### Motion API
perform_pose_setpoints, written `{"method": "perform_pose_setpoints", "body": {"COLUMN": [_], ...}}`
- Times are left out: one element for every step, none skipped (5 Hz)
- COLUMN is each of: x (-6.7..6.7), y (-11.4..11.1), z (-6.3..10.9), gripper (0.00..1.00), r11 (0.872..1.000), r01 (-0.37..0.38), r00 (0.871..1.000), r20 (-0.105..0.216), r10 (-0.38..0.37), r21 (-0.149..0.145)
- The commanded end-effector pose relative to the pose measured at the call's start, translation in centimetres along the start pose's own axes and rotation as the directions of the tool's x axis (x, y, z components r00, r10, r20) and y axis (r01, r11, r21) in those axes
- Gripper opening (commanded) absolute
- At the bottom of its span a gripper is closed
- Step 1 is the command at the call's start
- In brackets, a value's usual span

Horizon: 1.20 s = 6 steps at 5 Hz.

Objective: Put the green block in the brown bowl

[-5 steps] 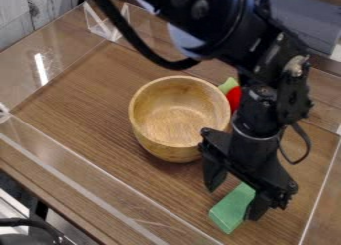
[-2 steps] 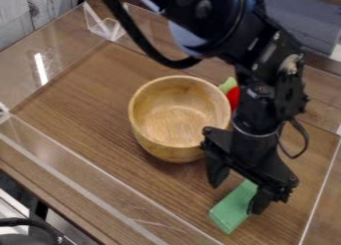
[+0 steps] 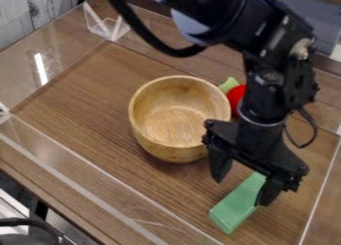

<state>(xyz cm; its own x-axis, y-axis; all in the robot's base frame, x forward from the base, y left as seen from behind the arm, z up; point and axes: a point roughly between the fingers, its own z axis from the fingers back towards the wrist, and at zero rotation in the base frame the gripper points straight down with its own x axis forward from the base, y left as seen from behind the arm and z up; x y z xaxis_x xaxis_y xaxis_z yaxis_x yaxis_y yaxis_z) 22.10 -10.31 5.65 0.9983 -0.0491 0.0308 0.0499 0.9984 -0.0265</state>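
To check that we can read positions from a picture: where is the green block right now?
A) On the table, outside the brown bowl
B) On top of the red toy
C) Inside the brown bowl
A: the green block lies on the bare wood of the table, apart from the brown bowl.

On wooden table (image 3: 67, 105), very near to brown bowl (image 3: 177, 111): green block (image 3: 237, 205) lying in front, red toy (image 3: 236, 96) lying just beside, at right; on far side, clear corner brace standing well apart.
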Motion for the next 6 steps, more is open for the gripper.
{"method": "perform_pose_setpoints", "body": {"x": [0.2, 0.0, -0.3, -0.6, -0.8, -1.1], "y": [-0.4, 0.4, 0.6, 0.7, 0.4, 0.0], "z": [1.4, 0.7, -1.4, -3.2, -2.8, -1.1], "gripper": [1.00, 1.00, 1.00, 1.00, 0.00, 0.00], "r11": [1.000, 0.999, 1.000, 1.000, 0.998, 0.994], "r01": [-0.003, 0.026, 0.014, 0.004, -0.059, -0.111], "r00": [0.999, 0.999, 1.000, 1.000, 0.998, 0.994], "r20": [0.039, 0.029, 0.008, -0.006, -0.005, 0.000], "r10": [0.004, -0.026, -0.014, -0.004, 0.059, 0.111], "r21": [-0.017, -0.019, -0.020, -0.021, -0.020, -0.024]}}
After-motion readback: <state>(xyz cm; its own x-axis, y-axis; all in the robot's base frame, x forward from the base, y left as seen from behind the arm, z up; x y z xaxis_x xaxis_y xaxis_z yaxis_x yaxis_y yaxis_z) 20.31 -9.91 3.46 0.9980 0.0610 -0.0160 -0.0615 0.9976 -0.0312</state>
